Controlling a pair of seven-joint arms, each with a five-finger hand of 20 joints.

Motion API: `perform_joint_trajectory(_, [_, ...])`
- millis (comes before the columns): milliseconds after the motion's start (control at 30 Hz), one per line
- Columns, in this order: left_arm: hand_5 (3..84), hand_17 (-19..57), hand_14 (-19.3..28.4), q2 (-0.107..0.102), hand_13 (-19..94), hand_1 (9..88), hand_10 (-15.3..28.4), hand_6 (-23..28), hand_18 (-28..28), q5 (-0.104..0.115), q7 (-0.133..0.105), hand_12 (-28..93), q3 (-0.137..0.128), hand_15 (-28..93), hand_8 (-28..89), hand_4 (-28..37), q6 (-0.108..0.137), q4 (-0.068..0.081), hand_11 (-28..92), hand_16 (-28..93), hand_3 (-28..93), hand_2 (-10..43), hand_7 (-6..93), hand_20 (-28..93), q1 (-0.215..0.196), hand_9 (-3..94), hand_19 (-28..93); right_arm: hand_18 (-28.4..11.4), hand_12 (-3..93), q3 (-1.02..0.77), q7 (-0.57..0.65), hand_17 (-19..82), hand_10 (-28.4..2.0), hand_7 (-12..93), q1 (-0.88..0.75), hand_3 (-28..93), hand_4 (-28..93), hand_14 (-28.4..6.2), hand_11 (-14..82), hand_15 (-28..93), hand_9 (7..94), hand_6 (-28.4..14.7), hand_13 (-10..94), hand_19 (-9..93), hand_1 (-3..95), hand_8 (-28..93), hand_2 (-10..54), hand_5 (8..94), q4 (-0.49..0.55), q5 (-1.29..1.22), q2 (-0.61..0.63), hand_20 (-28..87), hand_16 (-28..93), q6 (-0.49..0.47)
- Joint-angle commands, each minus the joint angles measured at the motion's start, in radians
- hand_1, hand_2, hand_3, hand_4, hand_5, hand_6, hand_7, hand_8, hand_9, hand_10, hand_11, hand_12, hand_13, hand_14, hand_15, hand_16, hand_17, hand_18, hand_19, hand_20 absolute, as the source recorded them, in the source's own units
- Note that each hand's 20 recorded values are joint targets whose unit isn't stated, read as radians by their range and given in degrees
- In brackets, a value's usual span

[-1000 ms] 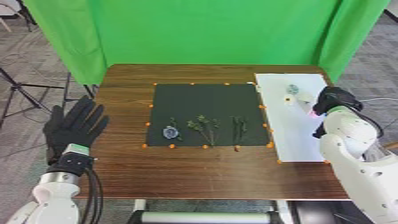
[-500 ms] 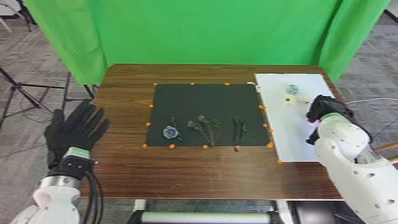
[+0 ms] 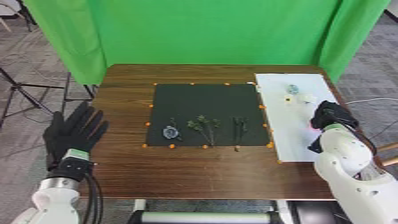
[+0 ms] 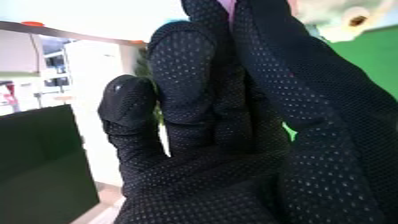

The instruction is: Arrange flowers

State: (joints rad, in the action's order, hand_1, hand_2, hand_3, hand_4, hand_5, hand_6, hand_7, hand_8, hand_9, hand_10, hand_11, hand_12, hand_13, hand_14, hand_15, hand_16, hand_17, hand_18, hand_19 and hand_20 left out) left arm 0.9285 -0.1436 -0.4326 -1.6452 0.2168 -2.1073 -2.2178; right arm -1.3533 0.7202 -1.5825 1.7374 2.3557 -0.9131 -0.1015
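Observation:
My right hand (image 3: 334,116) is over the right side of the white board (image 3: 294,135). In the right wrist view, my right hand (image 4: 200,95) pinches a pink flower (image 4: 229,7) between thumb and fingers, mostly hidden by the glove. A pale blue flower (image 3: 292,89), a cream one with a dark centre (image 3: 289,100) and a white one (image 3: 307,98) lie at the board's far end. On the black mat (image 3: 204,100) are a blue-grey flower (image 3: 171,132), leafy green sprigs (image 3: 203,128) and thin dark stems (image 3: 238,131). My left hand (image 3: 73,132) is open beside the table's left edge.
Orange markers (image 3: 172,146) edge the mat and the board. The brown table (image 3: 204,172) extends in front of the mat. A green curtain (image 3: 209,32) hangs behind the table. A tripod (image 3: 35,100) stands on the floor at the left.
My right hand, holding the pink flower, has shifted a little left and then nearer the table's front over the board. The flowers on the board and the things on the mat have not moved.

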Motion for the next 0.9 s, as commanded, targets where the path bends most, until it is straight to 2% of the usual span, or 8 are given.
perform_joint_trajectory(33, [38.6, -5.4, 13.3, -0.009, 23, 26.8, 11.8, 6.0, 14.3, -0.04, 0.088, 9, -0.009, 35, -11, -28.2, -0.075, 0.035, 19, -9, 73, 15.5, 16.7, 8, 0.055, 32.9, 35, -20.3, 45.2, 0.059, 0.03, 45, -9.0, 36, 0.047, 75, -28, -6.4, 16.7, 61, 84.3, -0.5, 76, 93, 58.2, 15, -6.4, 70.6, 0.023, 0.053, 0.01, 41, 38, 0.137])
perform_joint_trajectory(167, [38.3, -5.4, 13.2, 0.002, 23, 26.9, 11.7, 6.0, 14.3, -0.055, 0.087, 9, -0.026, 35, -11, -28.2, -0.106, 0.037, 19, -9, 72, 14.9, 16.4, 8, 0.043, 32.6, 35, -20.3, 45.1, 0.104, 0.019, 46, -9.3, 36, 0.073, 77, -28, -6.3, 16.9, 62, 84.6, -0.7, 76, 93, 57.6, 15, -6.2, 70.6, 0.066, 0.086, -0.013, 42, 37, 0.21])
perform_joint_trajectory(233, [38.1, -5.4, 13.1, 0.009, 23, 27.0, 11.7, 5.8, 14.3, -0.079, 0.091, 9, -0.036, 34, -11, -28.3, -0.17, 0.055, 19, -9, 71, 14.7, 15.9, 8, 0.029, 32.4, 35, -20.3, 45.1, 0.152, 0.048, 47, -9.3, 37, 0.119, 77, -28, -6.5, 17.7, 63, 84.9, -0.8, 77, 93, 57.2, 15, -6.3, 70.8, 0.081, 0.083, -0.04, 43, 36, 0.22])
perform_joint_trajectory(500, [36.9, -5.4, 11.9, -0.003, 21, 24.0, 11.1, 5.0, 14.0, -0.06, 0.098, 9, 0.011, 29, -10, -28.3, -0.178, 0.077, 16, -8, 66, 16.0, 14.0, 8, 0.092, 30.7, 32, -20.3, 47.0, 0.357, -0.046, 49, -9.4, 35, 0.325, 79, -28, -7.1, 21.8, 66, 85.2, -1.6, 78, 93, 56.3, 14, -6.9, 72.4, 0.119, 0.032, -0.14, 46, 35, 0.292])
perform_joint_trajectory(600, [36.9, -5.4, 11.9, 0.008, 21, 23.7, 11.1, 5.1, 14.0, -0.046, 0.079, 9, 0.007, 29, -10, -28.3, -0.148, 0.06, 16, -8, 65, 16.2, 13.7, 9, 0.058, 30.7, 32, -20.1, 47.4, 0.419, -0.146, 49, -9.4, 35, 0.39, 78, -28, -6.8, 23.1, 67, 85.1, -1.6, 78, 93, 56.1, 14, -7.0, 72.5, 0.089, -0.08, -0.205, 47, 35, 0.244])
perform_joint_trajectory(700, [37.0, -5.5, 11.9, 0.0, 21, 23.7, 11.1, 5.2, 14.0, -0.046, 0.096, 9, 0.034, 29, -10, -28.3, -0.16, 0.08, 15, -7, 65, 16.3, 13.6, 9, 0.105, 30.7, 32, -20.0, 47.4, 0.494, -0.171, 49, -9.4, 35, 0.461, 78, -28, -6.8, 23.5, 67, 85.0, -1.5, 78, 93, 56.1, 14, -7.1, 72.5, 0.043, -0.138, -0.236, 48, 36, 0.245])
perform_joint_trajectory(867, [37.0, -5.5, 12.0, -0.007, 21, 24.1, 11.1, 5.2, 14.0, -0.029, 0.059, 9, 0.045, 29, -10, -28.3, -0.132, 0.065, 15, -7, 63, 16.8, 13.6, 9, 0.083, 30.7, 32, -20.0, 47.4, 0.594, -0.255, 50, -9.3, 34, 0.568, 78, -28, -6.8, 24.1, 67, 84.8, -1.5, 78, 93, 56.3, 14, -7.1, 72.6, -0.098, -0.192, -0.343, 48, 36, 0.148])
perform_joint_trajectory(900, [37.0, -5.5, 12.0, -0.011, 21, 24.2, 11.1, 5.3, 14.0, -0.024, 0.059, 9, 0.062, 29, -10, -28.3, -0.139, 0.078, 16, -7, 63, 16.8, 13.6, 9, 0.114, 30.7, 32, -19.9, 47.5, 0.621, -0.247, 49, -9.3, 34, 0.591, 78, -28, -6.8, 24.2, 67, 84.8, -1.4, 78, 93, 56.3, 13, -7.1, 72.5, -0.112, -0.201, -0.343, 48, 36, 0.164])
